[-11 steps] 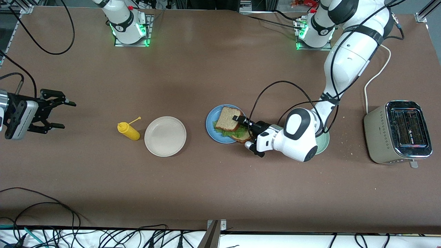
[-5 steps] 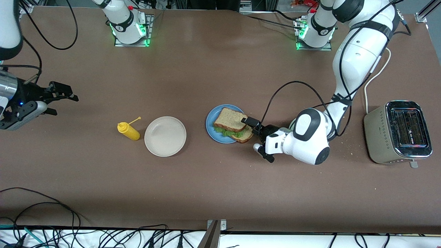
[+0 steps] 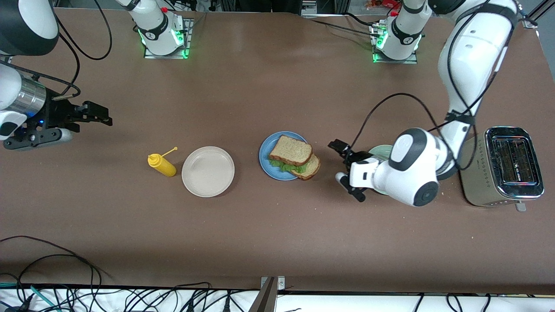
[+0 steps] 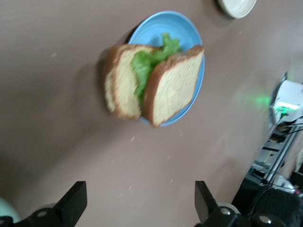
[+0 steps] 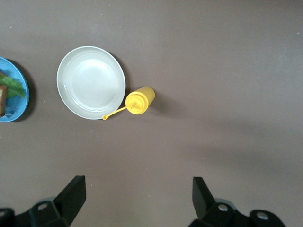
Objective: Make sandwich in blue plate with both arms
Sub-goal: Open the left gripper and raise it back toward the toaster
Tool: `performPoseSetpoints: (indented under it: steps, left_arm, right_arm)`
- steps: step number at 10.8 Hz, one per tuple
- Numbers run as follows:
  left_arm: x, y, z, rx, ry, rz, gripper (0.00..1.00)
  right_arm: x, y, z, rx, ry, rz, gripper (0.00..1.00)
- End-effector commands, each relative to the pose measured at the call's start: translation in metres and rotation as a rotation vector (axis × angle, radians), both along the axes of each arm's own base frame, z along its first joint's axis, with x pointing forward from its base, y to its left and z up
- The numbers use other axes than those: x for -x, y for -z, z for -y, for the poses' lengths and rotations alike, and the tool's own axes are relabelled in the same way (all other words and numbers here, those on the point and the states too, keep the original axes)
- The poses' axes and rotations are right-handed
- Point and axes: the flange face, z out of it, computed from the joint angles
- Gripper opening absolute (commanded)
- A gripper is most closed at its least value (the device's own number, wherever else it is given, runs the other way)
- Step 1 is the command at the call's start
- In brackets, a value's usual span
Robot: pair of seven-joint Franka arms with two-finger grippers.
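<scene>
The sandwich (image 3: pixel 292 157), two brown bread slices with green lettuce between them, lies on the blue plate (image 3: pixel 264 152); the lower slice overhangs the rim toward the left arm's end. My left gripper (image 3: pixel 341 161) is open and empty, well above bare table between the blue plate and the pale green plate. In the left wrist view the sandwich (image 4: pixel 151 87) and blue plate (image 4: pixel 158 28) lie ahead of the open left gripper (image 4: pixel 140 203). My right gripper (image 3: pixel 102 118) is open and empty over the table at the right arm's end; it also shows in the right wrist view (image 5: pixel 137 198).
A beige plate (image 3: pixel 208 171) and a yellow squeeze bottle (image 3: pixel 162 165) sit beside the blue plate toward the right arm's end. A pale green plate (image 3: pixel 380 151) lies partly under the left arm. A toaster (image 3: pixel 503 167) stands at the left arm's end.
My left gripper let go of the top slice and drew back from the sandwich toward the left arm's end. My right gripper turned and shifted slightly toward the table's middle.
</scene>
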Motion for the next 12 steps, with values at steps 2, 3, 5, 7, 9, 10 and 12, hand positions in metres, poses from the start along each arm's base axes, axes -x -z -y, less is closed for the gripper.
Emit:
performPoseSetpoints:
  steps: [2,3,5,7,9,10,12]
  left_arm:
    - [0.016,-0.108,-0.04,-0.283,0.069,0.125,1.0]
    - [0.019,-0.13,-0.055,-0.324,0.066,0.149,1.0]
    - [0.025,-0.174,-0.079,-0.407,0.053,0.215,1.0]
    - [0.036,-0.229,-0.103,-0.49,0.007,0.308,1.0]
    - [0.046,-0.247,-0.126,-0.548,-0.056,0.328,1.0]
    - [0.051,-0.26,-0.132,-0.555,-0.09,0.384,1.0]
    - [0.069,-0.28,-0.154,-0.519,-0.189,0.546,1.0]
  right_arm:
    - [0.005,-0.01,0.049,0.025,0.034,0.074,1.0]
    - [0.008,-0.014,0.054,0.026,0.052,0.072,1.0]
    - [0.016,-0.035,0.055,0.027,0.089,0.093,1.0]
    - [0.016,-0.04,0.056,0.029,0.106,0.104,1.0]
    - [0.017,-0.042,0.056,0.032,0.107,0.105,1.0]
    - [0.016,-0.042,0.057,0.078,0.096,0.107,1.0]
    - [0.017,-0.044,0.048,0.147,0.061,0.112,1.0]
